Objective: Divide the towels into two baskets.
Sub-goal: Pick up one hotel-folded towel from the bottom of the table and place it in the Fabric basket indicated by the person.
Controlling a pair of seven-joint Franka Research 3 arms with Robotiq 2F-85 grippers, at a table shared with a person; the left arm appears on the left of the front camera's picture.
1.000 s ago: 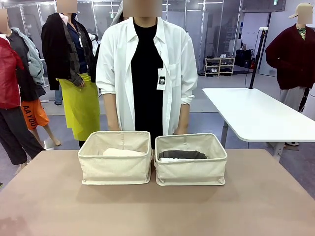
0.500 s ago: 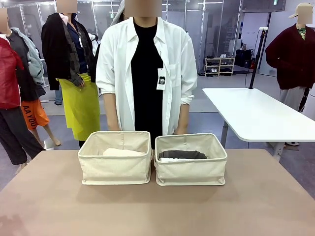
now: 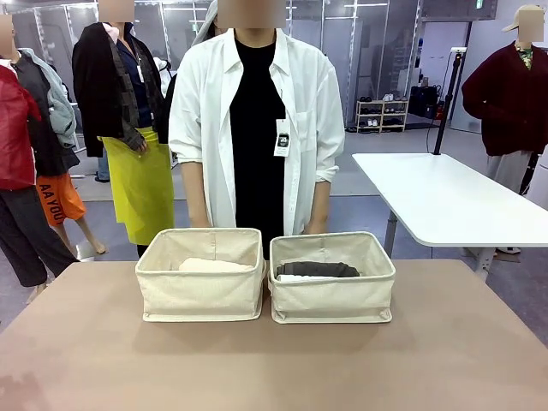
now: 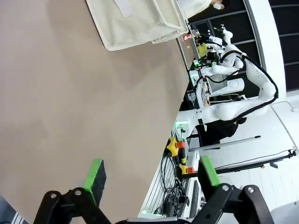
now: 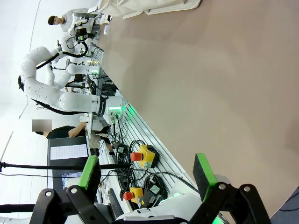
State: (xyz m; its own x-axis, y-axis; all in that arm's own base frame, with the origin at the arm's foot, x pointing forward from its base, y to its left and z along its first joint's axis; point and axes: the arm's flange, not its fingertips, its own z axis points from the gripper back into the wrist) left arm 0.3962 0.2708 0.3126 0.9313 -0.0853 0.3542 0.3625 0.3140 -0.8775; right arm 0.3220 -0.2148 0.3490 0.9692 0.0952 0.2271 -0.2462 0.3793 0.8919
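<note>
Two beige canvas baskets stand side by side at the far middle of the brown table. The left basket (image 3: 202,287) holds a pale towel (image 3: 214,265), just visible above its rim. Inside the right basket (image 3: 331,289) lies a dark grey towel (image 3: 317,269) on top of a white towel (image 3: 295,277). A corner of a basket (image 4: 138,21) appears at the top of the left wrist view, and another basket (image 5: 149,5) at the top of the right wrist view. My left gripper (image 4: 152,179) is open above bare table near its edge. My right gripper (image 5: 147,173) is open too, holding nothing.
A person in a white shirt (image 3: 253,128) stands right behind the baskets, hands down behind them. A white table (image 3: 445,201) stands at the far right. The brown table (image 3: 274,368) in front of the baskets is bare.
</note>
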